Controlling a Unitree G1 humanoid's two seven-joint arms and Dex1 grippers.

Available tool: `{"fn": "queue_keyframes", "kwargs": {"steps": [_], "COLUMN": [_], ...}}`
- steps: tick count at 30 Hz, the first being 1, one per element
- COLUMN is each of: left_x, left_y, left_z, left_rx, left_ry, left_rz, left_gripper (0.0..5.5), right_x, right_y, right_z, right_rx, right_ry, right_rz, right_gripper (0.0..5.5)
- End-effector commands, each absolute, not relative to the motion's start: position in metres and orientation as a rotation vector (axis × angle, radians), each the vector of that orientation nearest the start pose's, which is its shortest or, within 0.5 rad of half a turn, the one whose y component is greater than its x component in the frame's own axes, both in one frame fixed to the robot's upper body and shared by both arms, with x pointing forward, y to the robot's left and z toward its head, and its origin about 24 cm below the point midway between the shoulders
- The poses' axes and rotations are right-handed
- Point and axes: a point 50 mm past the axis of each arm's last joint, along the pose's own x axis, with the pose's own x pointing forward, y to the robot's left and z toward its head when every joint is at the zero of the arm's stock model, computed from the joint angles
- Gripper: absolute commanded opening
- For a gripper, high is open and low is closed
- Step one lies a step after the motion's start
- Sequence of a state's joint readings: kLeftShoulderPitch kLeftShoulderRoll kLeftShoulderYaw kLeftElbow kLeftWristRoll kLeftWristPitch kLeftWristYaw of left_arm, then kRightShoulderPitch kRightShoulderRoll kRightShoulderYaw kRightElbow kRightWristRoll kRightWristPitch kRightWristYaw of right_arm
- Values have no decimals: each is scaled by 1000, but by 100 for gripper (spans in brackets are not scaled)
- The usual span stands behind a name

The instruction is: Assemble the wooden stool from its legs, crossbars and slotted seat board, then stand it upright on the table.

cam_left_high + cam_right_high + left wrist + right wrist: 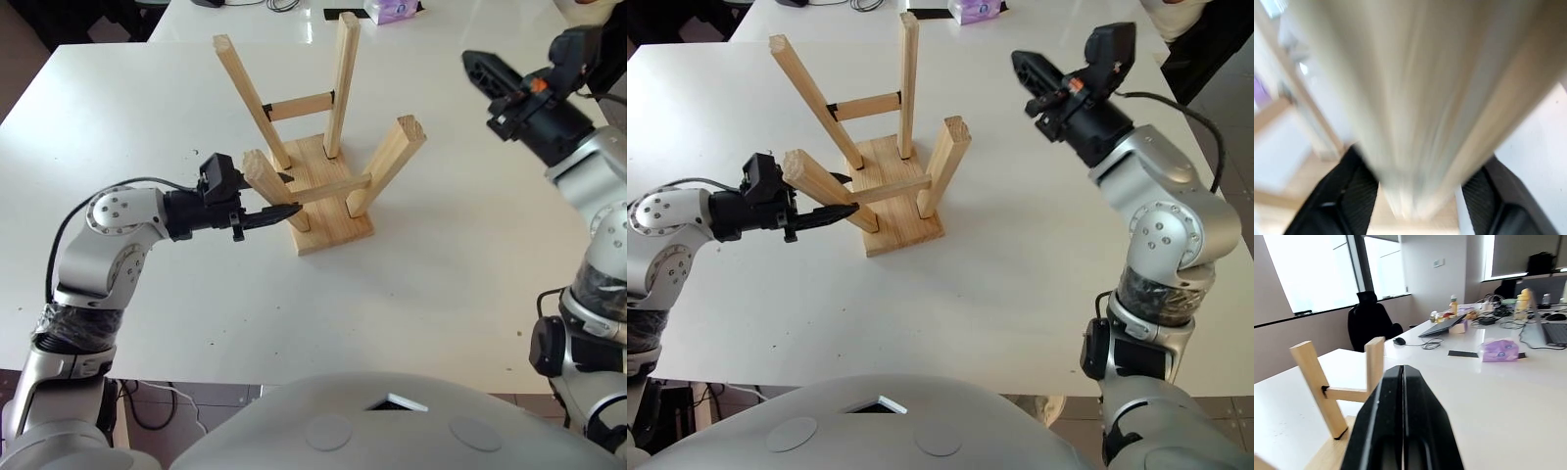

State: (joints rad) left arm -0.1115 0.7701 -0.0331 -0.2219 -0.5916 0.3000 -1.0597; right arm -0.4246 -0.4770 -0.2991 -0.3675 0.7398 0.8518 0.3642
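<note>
Stool, wooden, inverted on the white table (147, 117): slotted seat board (338, 233) lies flat, four legs point up and splay outward. One crossbar (300, 105) joins the two far legs, a second crossbar (331, 188) joins the two near ones. Assembly looks complete; turning it upright is not yet done

Left gripper (282, 211): open around the near-left leg (261, 172), partway up it. The wrist view shows its black fingers (1352, 196) on either side of the wood. Judged purpose: to steady the leg in its slot, or to hold the stool for tipping over

Right gripper (1022, 61): raised above the table, well apart from the stool, fingers pressed together on nothing. Judged purpose: kept out of the left arm's way

Surroundings: purple tissue pack (1501, 350), black strip (1462, 353), laptop (1442, 327) and mouse (1399, 340) on the next table, with an office chair (1369, 318) behind. None stands near the stool
</note>
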Motion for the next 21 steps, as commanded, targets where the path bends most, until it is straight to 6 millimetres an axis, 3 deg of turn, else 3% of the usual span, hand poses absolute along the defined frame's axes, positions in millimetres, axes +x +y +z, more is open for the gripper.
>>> {"fn": "queue_keyframes", "kwargs": {"steps": [1, 7, 10, 12, 14, 15, 18, 21], "left_x": [227, 201, 195, 198, 203, 207, 208, 206], "left_y": [200, 220, 243, 250, 232, 213, 168, 153], "left_z": [132, 156, 183, 211, 235, 241, 243, 238], "left_rx": [165, 167, 93, 0, -142, -199, -284, -305], "left_ry": [124, 87, -71, -280, -464, -498, -493, -465], "left_rz": [-1190, -1094, -807, -603, -497, -499, -548, -567], "left_gripper": [329, 347, 347, 347, 347, 347, 347, 347], "right_x": [282, 268, 262, 254, 249, 249, 253, 254], "right_y": [-200, -205, -199, -184, -166, -155, -131, -114], "right_z": [208, 201, 207, 216, 227, 233, 243, 247], "right_rx": [131, 98, 149, 170, 176, 164, 135, 137], "right_ry": [-63, -42, -81, -129, -163, -173, -181, -190], "right_rz": [583, 630, 633, 665, 735, 771, 831, 882], "right_gripper": [0, 0, 0, 0, 0, 0, 0, 0]}}
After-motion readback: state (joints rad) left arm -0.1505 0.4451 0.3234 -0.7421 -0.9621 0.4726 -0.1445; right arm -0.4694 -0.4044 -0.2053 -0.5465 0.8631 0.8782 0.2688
